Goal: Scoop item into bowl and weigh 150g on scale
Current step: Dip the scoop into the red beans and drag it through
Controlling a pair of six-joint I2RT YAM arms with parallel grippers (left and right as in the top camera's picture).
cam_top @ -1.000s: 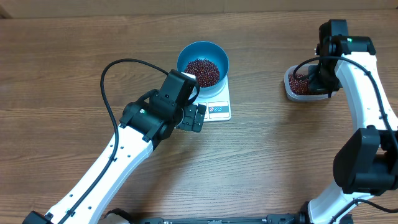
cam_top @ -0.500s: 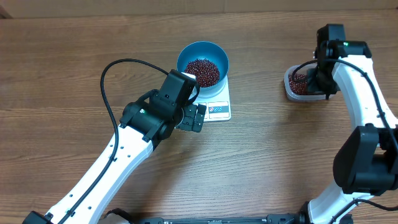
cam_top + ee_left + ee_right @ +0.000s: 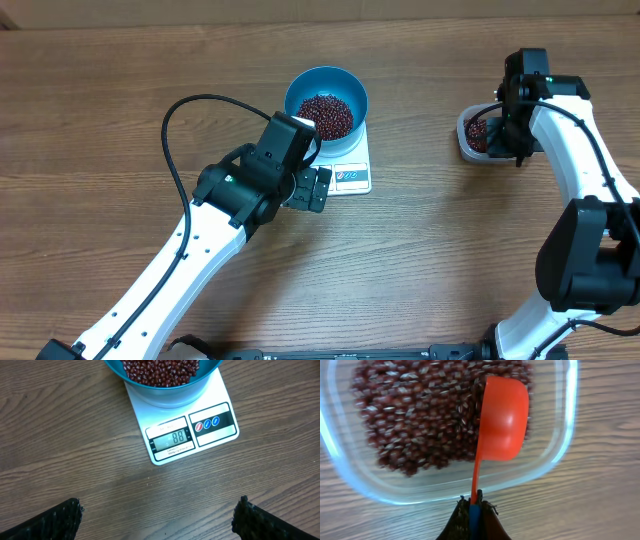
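Right pincer (image 3: 476, 512) pinching scoop (image 3: 502, 417) handle; scoop on edge among beans (image 3: 415, 420) in tub (image 3: 562, 455) just ahead. Left pincer (image 3: 157, 520) spread, bowl (image 3: 165, 397) on scale (image 3: 222, 430) ahead. Risk: the thin handle twists in the grip, beans spill on tabletop (image 3: 75, 460).

Wood tabletop fills much of my feed.
I see one brown wood-grain table (image 3: 430, 250), its grain running from 9 to 3 o'clock in the overhead view, mid-brown with darker streaks and a few long thin lines across. In the far corner at 10 o'clock a pale sliver (image 3: 4, 12) shows past the table edge, and I can't tell what it is. The light looks soft and even, with a matte surface and faint shadows.
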